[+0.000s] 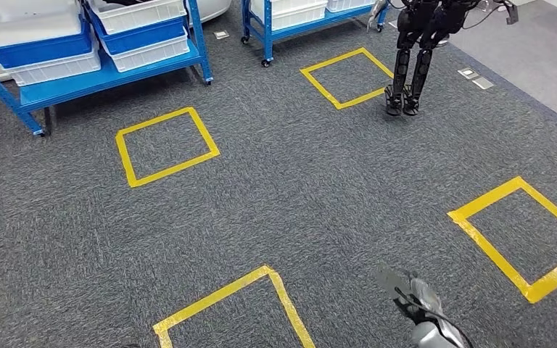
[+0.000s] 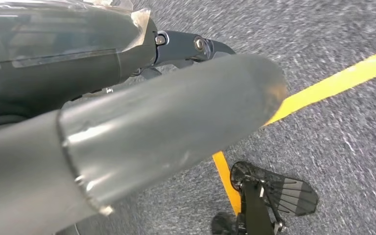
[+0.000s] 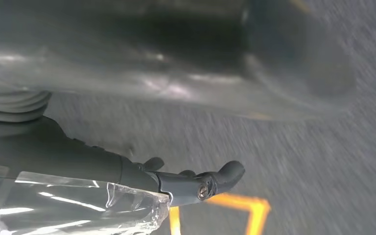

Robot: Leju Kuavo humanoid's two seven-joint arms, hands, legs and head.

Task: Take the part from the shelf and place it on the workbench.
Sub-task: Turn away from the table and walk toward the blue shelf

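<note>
far from right hand [image 1: 415, 296], shelf [image 1: 80, 72] bins.

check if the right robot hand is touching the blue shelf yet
Apart. In the head view the right robot hand hangs low over grey carpet, while the blue shelf stands far off at the top left, with yellow tape squares between.

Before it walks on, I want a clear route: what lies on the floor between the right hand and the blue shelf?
In the head view, between the right hand and the blue shelf lies grey carpet crossed by yellow tape squares.
</note>
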